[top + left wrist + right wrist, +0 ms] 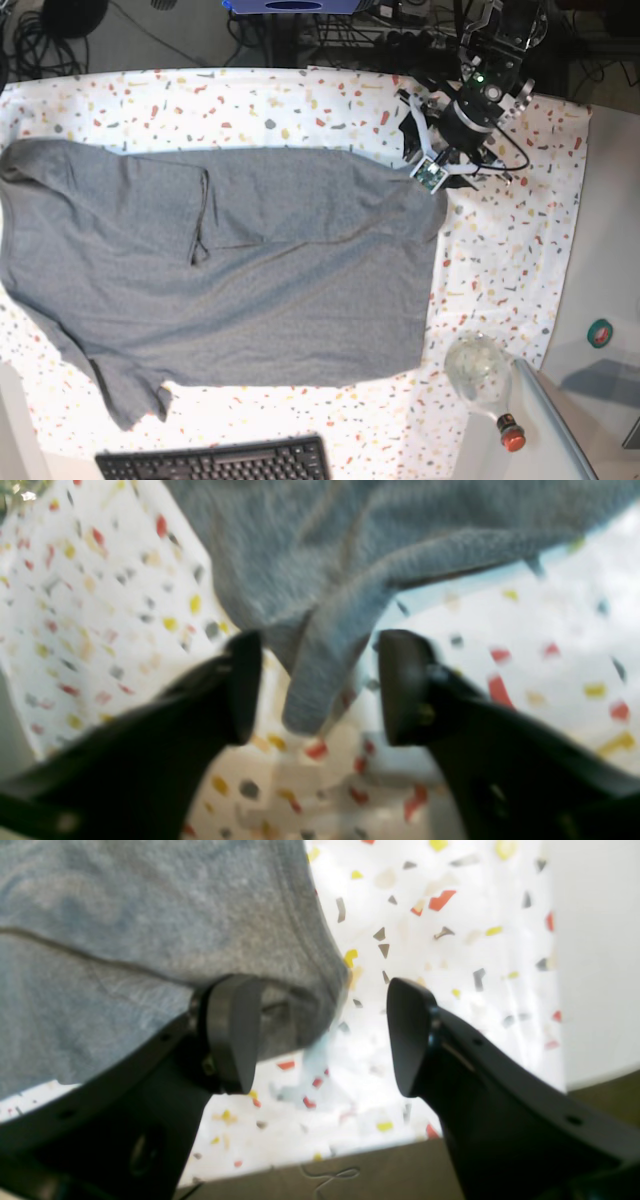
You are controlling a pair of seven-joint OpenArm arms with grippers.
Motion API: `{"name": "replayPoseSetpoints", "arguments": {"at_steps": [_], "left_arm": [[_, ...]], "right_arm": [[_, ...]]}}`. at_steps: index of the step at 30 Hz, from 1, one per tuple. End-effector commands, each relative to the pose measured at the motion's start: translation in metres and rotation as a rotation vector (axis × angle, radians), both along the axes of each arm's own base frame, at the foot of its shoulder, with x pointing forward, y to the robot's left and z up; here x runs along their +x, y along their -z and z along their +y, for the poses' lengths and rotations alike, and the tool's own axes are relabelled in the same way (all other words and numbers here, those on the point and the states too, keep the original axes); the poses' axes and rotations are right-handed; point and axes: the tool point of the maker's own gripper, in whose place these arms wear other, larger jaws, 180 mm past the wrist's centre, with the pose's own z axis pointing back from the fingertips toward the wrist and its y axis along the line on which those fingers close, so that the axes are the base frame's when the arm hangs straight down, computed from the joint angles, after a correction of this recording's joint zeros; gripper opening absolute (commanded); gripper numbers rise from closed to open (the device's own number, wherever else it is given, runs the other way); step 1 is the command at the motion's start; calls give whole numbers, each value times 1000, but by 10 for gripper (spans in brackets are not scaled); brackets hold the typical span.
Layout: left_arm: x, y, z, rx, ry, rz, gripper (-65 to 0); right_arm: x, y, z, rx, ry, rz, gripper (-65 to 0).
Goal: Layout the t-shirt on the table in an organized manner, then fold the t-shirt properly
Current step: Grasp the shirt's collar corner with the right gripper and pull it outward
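The grey t-shirt [250,280] lies spread across the speckled table [520,250], with one sleeve folded over its middle and another at the near left. My left arm [465,110] stands over the shirt's far right corner. In the left wrist view my left gripper [325,687] is open, and a blurred fold of the t-shirt [320,670] hangs loose between its fingers. My right gripper [322,1035] is open too. Its left finger [232,1030] is over the t-shirt [125,940] and its right finger [410,1035] over bare table [450,965]. The right arm does not show in the base view.
A black keyboard [215,462] lies at the near edge. A clear glass bottle with a red cap [482,372] and a green tape roll [600,333] sit at the near right. Cables and equipment [300,20] line the far side. The table's edge and brown floor [350,1165] are just below my right gripper.
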Motion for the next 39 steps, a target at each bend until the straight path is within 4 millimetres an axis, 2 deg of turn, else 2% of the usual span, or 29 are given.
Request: {"name": "replayPoseSetpoints", "arguments": {"at_steps": [1,3,4,8,10,12,14,18,20,22,25,28,34,39], "left_arm": [[7,-8,15,19,-32,-37,-255],[9,-11,29,5,-88,-44,-253],[11,-15,38,-25,-131,-50,-253],[25,-42,81,-261,-397,-122,-250],[27,-53,100,-389,-515,-158,-247],[27,-60,118,-421,-555,-175,-247],[24,-56,122,-408,-530,-153,-247],[18,-51,124,-421,-507,-129,-252],[14,-49,133,-419,-522,-127,-252],[12,-51,146,-415,-550,-138,-252],[12,-53,153,-412,-569,-150,-252],[11,-53,154,-406,-569,-149,-252],[11,-51,152,-410,-566,-143,-252],[11,-51,151,-410,-565,-142,-252]], "right_arm": [[3,-18,-8,-33,6,-35,-282],[-7,-26,7,-18,35,-37,-282],[-10,-28,24,-2,40,-40,-282],[-6,-17,113,95,-16,-78,-282],[1,-12,151,145,-49,-110,-282],[10,-5,188,187,-132,-118,-282],[20,-2,226,209,-262,-121,-282],[33,6,271,55,-505,-110,-282],[33,15,292,-42,-608,-100,-282],[33,23,299,-112,-646,-86,-282],[32,36,307,-142,-673,-59,-282],[31,45,311,-129,-681,-36,-282],[42,50,322,-100,-676,-38,-282],[49,63,327,-74,-671,-10,-282]]}}
